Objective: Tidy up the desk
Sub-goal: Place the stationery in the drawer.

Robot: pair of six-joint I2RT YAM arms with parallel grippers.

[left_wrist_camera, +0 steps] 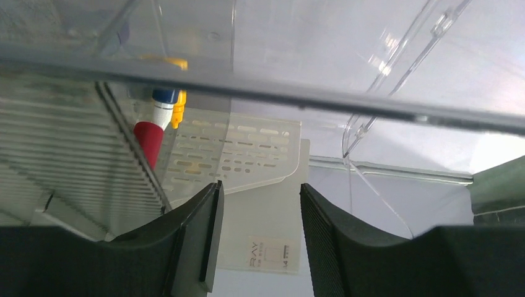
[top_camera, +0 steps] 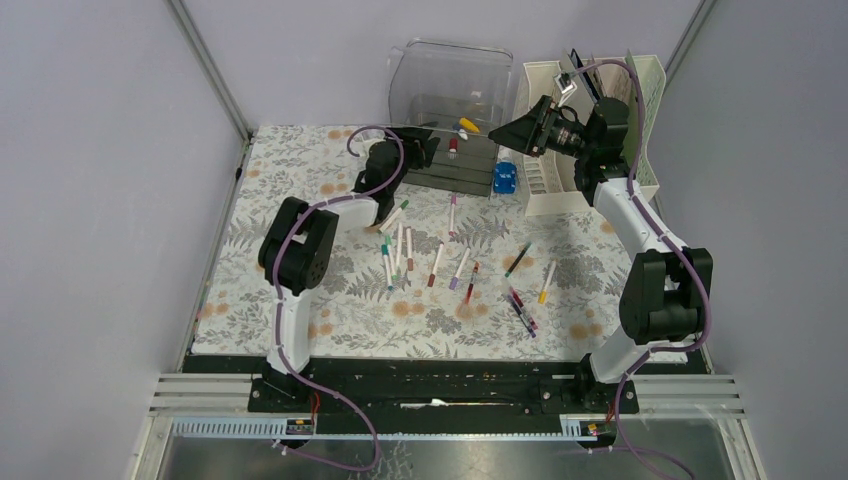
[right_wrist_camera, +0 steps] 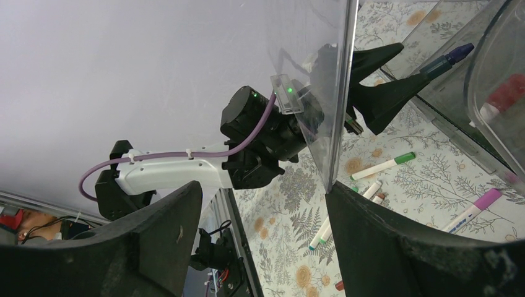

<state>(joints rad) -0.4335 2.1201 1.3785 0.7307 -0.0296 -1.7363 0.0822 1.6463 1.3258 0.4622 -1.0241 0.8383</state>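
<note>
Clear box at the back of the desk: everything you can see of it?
The clear box is see-through hard plastic with rounded corners, what looks like its lid standing upright. It sits far centre on the desk, beside a white rack. Inside lie a yellow marker and a red-capped marker. The left gripper is at its front rim, fingers apart; the right gripper's open fingers straddle one clear panel edge.

Light's soft & even, no hard shadows. Top view's sharp. Left wrist: glare on clear bin [left_wrist_camera: 396,55], near fingers [left_wrist_camera: 186,247] blurry. Right wrist: foreground dark, soft.
</note>
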